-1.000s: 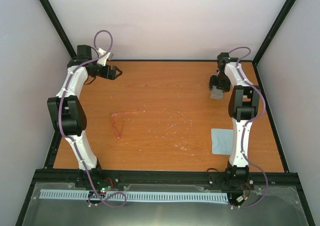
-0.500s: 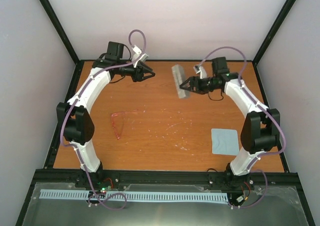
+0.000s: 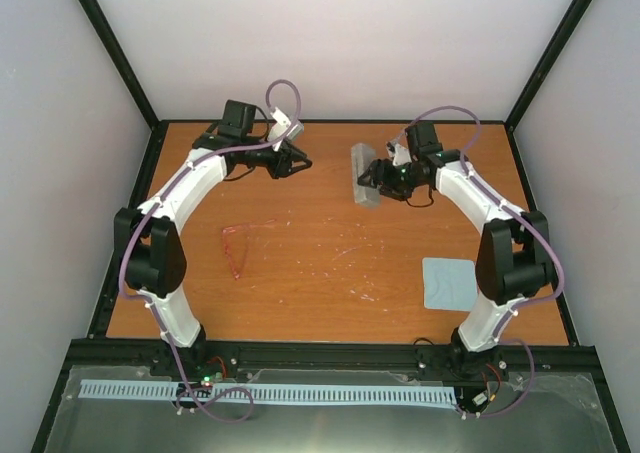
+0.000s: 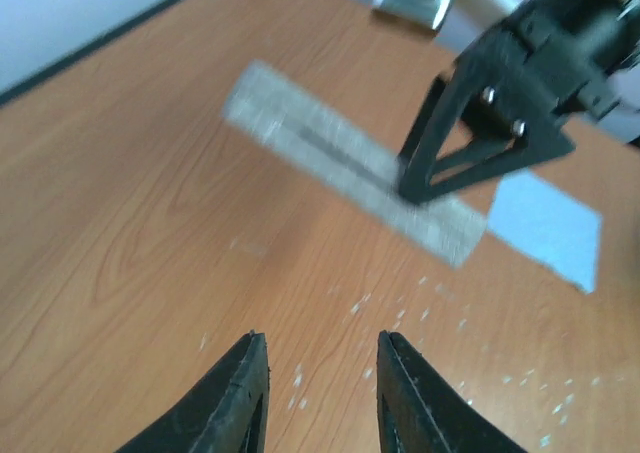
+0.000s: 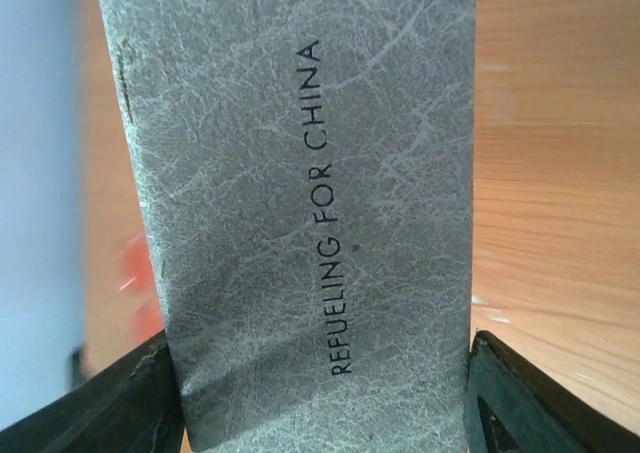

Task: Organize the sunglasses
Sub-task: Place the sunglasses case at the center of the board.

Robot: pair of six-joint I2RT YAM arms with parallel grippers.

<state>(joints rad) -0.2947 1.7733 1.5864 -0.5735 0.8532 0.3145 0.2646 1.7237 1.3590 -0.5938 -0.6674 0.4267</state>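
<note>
Sunglasses, place: We see the sunglasses [image 3: 238, 245] lying flat on the left half of the surface [image 3: 330, 308]. They are near the left arm [image 3: 160, 243] and well apart from both sets of jaws.
Sunglasses, heading: The thin red-pink outline bends at its far-left corner. One slim line runs from there toward the right, and a longer one runs toward the near edge.
Sunglasses, long axis: We read it as roughly near-to-far, leaning a little. At this size we cannot tell which line is the front and which is a temple.
Left jaws: They stand at the far middle-left, pointing right. In the left wrist view the fingers [image 4: 245, 398] are a narrow gap apart, with nothing between them.
Right jaws: They are clamped on the long sides of a grey case [image 3: 365, 173], which bears the print "REFUELING FOR CHINA". We cannot tell whether the case touches the surface.
Grey case, lie: Its long side runs roughly near-to-far at the far centre, between the two sets of jaws.
Cloth: A light blue cloth [image 3: 450, 283] lies flat at the right, beside the right arm [image 3: 505, 263].
Surface: It is orange-brown wood grain, with pale specks scattered around the middle.
Room: We see plain pale walls, black frame posts [image 3: 105, 43] at the corners, and a white slotted strip [image 3: 270, 394] along the near edge.
</note>
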